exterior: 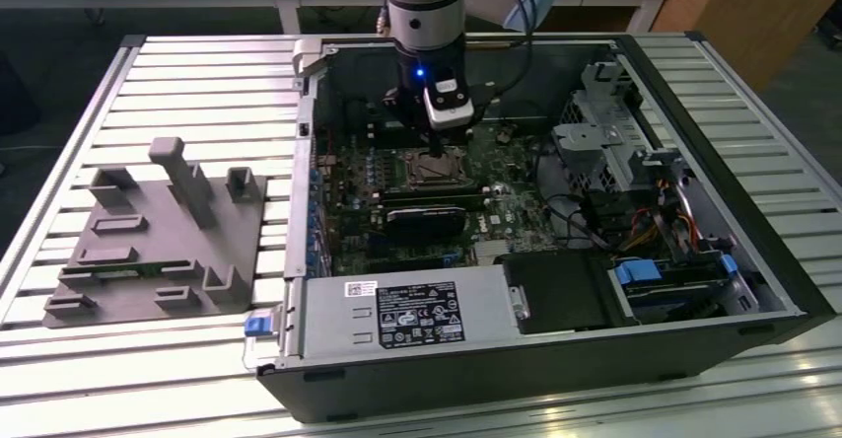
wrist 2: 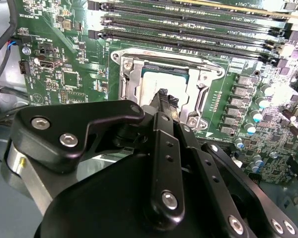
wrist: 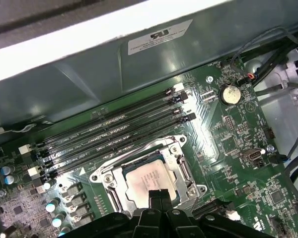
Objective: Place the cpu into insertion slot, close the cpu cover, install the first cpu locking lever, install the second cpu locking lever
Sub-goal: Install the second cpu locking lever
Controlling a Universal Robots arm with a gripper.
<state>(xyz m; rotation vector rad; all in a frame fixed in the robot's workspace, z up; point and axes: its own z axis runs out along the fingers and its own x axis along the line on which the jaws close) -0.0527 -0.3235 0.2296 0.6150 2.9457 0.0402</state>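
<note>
Gripper [wrist: 159,194] sits right above the cpu [wrist: 148,179], fingers [wrist 2: 162,94] pressed together, tips at or just over the chip face, contact unclear. Cpu lies seated in the insertion slot [wrist: 175,163] beside the memory slots [wrist: 114,131]; cpu cover [wrist 2: 129,79] position hard to tell.
</note>
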